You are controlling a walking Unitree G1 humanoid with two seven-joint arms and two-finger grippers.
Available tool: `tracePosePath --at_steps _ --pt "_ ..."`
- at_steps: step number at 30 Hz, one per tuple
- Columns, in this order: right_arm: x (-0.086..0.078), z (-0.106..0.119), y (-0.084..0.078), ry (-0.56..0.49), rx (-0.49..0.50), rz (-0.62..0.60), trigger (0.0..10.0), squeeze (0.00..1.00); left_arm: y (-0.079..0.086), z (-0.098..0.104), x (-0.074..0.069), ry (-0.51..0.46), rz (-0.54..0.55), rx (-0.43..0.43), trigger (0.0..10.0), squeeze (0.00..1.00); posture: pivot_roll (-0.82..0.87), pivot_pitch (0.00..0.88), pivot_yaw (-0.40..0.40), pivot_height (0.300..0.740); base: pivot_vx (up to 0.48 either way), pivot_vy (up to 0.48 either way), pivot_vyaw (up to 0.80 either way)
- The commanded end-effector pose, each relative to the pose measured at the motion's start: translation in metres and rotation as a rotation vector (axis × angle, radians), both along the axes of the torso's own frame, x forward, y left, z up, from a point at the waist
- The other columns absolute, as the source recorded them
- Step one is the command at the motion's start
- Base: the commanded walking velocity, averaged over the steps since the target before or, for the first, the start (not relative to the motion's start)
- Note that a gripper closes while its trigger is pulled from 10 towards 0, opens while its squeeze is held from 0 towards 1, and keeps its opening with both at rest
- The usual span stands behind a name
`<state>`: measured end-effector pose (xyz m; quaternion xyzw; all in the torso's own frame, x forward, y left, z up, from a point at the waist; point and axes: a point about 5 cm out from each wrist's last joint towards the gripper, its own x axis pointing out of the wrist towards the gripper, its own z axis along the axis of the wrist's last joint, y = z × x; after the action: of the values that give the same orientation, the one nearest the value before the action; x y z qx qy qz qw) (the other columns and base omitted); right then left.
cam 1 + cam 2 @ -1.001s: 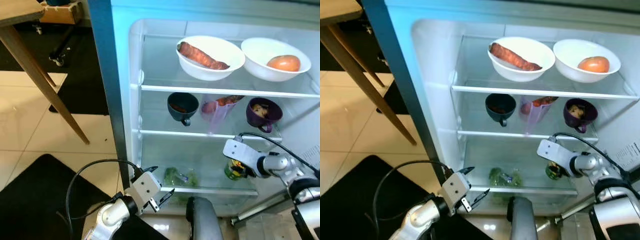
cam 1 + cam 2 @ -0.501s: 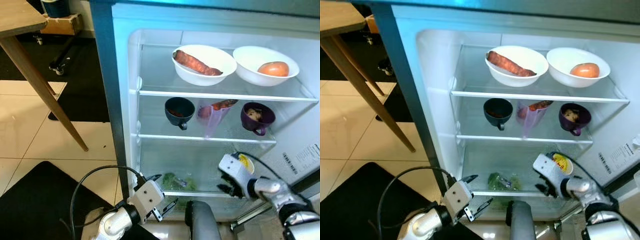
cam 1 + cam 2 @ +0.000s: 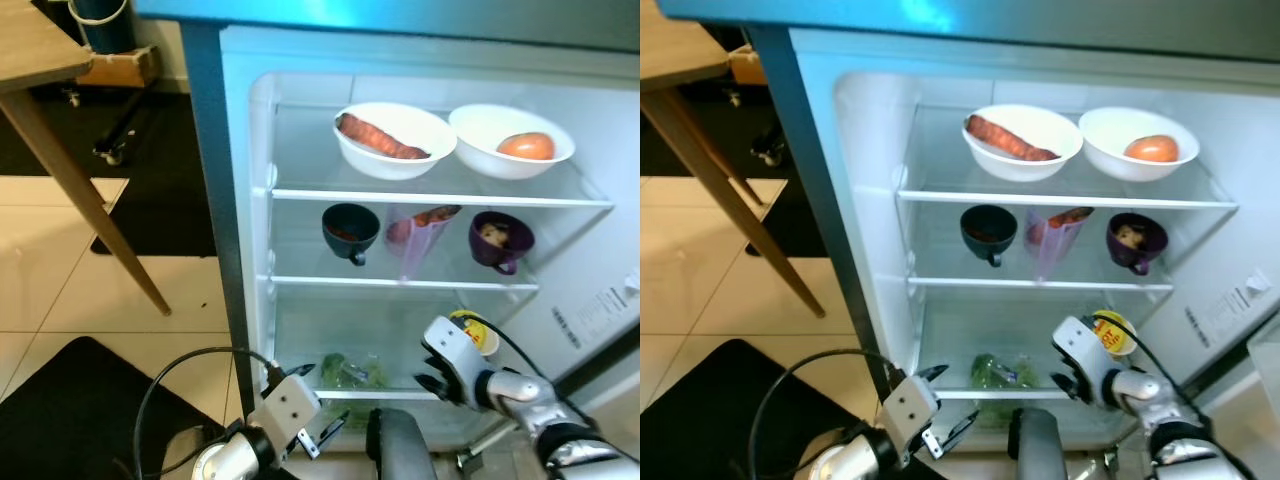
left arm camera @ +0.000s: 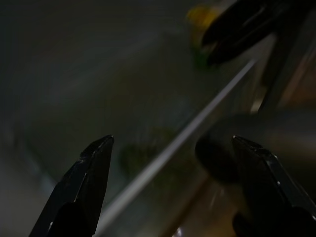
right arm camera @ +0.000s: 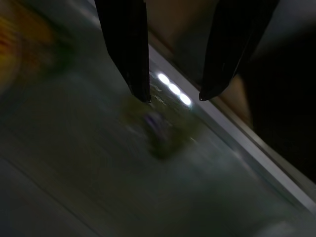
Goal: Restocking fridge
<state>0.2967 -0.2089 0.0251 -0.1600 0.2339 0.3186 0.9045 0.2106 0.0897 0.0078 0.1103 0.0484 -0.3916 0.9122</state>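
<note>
Fridge stands open; yellow-lidded jar sits on the bottom shelf just beside the right claw. Left wrist view: left claw is spread wide, empty. Right wrist view: right claw fingers are parted, gripping nothing, above blurred greens.

Head stereo pair above, wrist cameras low and close.
Looking forward and down into the open fridge from head height; wrist views peering along dark fingers at the bottom shelf, sharing blurred greens.
</note>
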Motion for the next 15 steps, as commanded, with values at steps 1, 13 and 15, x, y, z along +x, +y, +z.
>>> tracePosePath --at_steps 1,13,15 --pt "-0.002 -0.002 -0.003 -0.009 0.011 -0.04 10.0 0.0 0.002 -0.004 -0.003 0.019 0.037 -0.019 10.0 0.0 -0.01 0.051 -0.074 0.452 0.0 0.0 0.0" --pt "0.002 0.004 0.02 -0.084 0.175 -0.06 10.0 0.0 0.012 -0.009 0.001 0.024 0.089 -0.027 10.0 0.0 -0.02 0.032 -0.073 0.492 0.0 0.0 0.0" --pt "0.001 0.003 0.021 -0.08 0.18 -0.059 10.0 0.0 0.012 -0.009 0.002 0.024 0.091 -0.03 10.0 0.0 -0.02 0.032 -0.073 0.497 0.0 0.0 0.0"
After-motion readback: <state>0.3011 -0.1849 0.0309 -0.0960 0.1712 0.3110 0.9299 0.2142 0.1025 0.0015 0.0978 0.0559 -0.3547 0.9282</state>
